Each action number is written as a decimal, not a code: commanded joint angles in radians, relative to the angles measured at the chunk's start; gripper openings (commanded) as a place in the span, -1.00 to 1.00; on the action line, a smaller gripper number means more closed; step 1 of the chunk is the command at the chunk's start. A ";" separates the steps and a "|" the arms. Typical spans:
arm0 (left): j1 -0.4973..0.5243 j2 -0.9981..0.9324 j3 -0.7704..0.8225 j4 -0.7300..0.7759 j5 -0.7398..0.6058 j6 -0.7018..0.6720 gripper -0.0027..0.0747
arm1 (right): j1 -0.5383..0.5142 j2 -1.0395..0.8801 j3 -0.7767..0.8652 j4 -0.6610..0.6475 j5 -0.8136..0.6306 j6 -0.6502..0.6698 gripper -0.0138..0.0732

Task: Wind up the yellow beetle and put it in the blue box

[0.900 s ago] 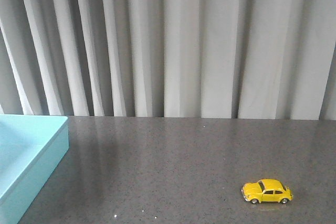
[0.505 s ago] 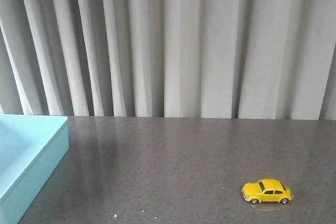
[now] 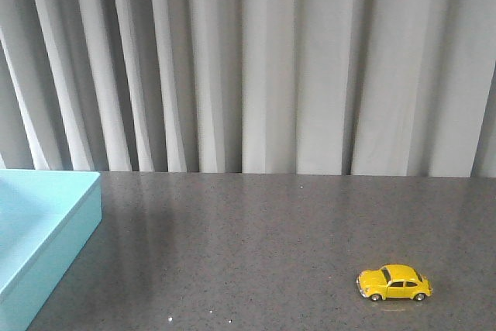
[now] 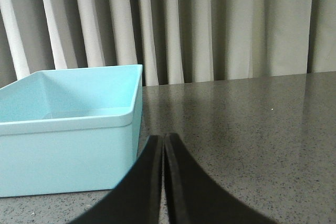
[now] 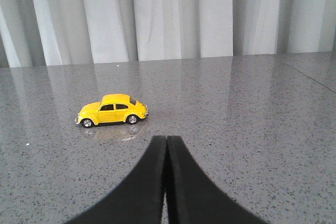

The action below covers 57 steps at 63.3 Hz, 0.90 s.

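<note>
The yellow beetle (image 3: 394,283) stands on its wheels on the dark speckled table at the front right. It also shows in the right wrist view (image 5: 112,110), a short way beyond and to the side of my right gripper (image 5: 166,139), which is shut and empty. The blue box (image 3: 43,234) sits at the table's left edge, partly cut off. In the left wrist view the blue box (image 4: 68,145) stands close beside my left gripper (image 4: 163,137), which is shut and empty. Neither gripper shows in the front view.
A grey pleated curtain (image 3: 256,67) hangs behind the table's far edge. The dark speckled tabletop (image 3: 248,238) stretches between the box and the car.
</note>
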<state>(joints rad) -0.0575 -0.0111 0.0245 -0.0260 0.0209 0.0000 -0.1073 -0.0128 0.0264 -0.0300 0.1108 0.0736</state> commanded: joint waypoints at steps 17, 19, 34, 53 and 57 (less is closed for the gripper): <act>-0.001 -0.016 -0.010 -0.005 -0.090 -0.009 -0.94 | -0.005 -0.008 0.004 -0.003 -0.070 -0.003 -0.70; -0.001 -0.016 -0.010 -0.005 -0.094 -0.009 -0.94 | -0.005 -0.008 0.004 -0.003 -0.072 -0.003 -0.70; -0.001 -0.016 -0.013 -0.005 -0.110 -0.008 -0.94 | -0.005 -0.008 0.003 -0.003 -0.082 -0.004 -0.70; -0.001 -0.014 -0.255 -0.006 -0.005 -0.041 -0.94 | -0.005 0.092 -0.228 -0.022 -0.073 -0.012 -0.70; -0.001 -0.002 -0.326 -0.005 0.056 -0.040 -0.94 | -0.005 0.155 -0.319 -0.059 -0.027 -0.012 -0.70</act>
<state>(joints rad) -0.0575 -0.0111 -0.1968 -0.0260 0.0710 -0.0310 -0.1073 0.0625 -0.1717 -0.0448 0.1024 0.0695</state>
